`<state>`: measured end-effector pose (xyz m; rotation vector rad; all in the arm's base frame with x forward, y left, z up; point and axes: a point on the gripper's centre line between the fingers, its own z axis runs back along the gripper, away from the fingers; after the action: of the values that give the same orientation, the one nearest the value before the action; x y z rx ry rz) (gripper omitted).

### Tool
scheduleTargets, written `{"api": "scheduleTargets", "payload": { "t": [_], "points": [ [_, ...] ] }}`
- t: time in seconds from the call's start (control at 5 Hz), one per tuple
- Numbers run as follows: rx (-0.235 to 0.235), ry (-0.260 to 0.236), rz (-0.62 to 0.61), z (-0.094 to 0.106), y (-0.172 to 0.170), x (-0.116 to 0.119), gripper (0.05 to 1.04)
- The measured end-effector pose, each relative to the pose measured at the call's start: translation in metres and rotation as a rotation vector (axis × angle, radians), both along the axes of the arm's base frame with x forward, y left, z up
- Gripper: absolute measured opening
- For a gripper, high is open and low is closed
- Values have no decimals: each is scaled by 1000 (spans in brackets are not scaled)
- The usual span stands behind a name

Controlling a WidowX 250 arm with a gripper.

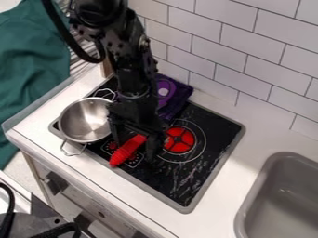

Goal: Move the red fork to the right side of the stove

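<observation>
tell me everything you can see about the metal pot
The pot is round, smooth and silvery, apparently bare metal, its open mouth facing up. Two thin wire loop handles stick out on opposite sides, the nearer one reaching over the stove's front rim. It sits upright on the stove, at the picture's left, close beside the gripper; whether they touch isn't clear.

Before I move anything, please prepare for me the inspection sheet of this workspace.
Surface: black stove with pale streaks; red burner on its right part.
Job's things: red fork on the stove's near-left part, beside the pot.
Clutter: metal pot at the stove's left; purple cloth at its back.
Gripper: hangs down at the fork.
Cables: black hose loops beside the arm; black cable at lower left.
Surroundings: sink at right, tiled wall behind, green cloth at left.
Spills: nothing seen.
</observation>
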<state>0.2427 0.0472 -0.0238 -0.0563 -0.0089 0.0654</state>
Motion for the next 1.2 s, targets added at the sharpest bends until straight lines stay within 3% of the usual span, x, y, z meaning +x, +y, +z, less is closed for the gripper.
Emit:
{"api": "scheduleTargets", "payload": {
  "t": [0.6, 1.0, 1.2],
  "points": [
    [20, 0, 4, -21, 8, 16, 972],
    [38, -7, 15, -24, 10, 20, 397],
    [39, -7, 3, -22, 5, 16, 335]
  ]
}}
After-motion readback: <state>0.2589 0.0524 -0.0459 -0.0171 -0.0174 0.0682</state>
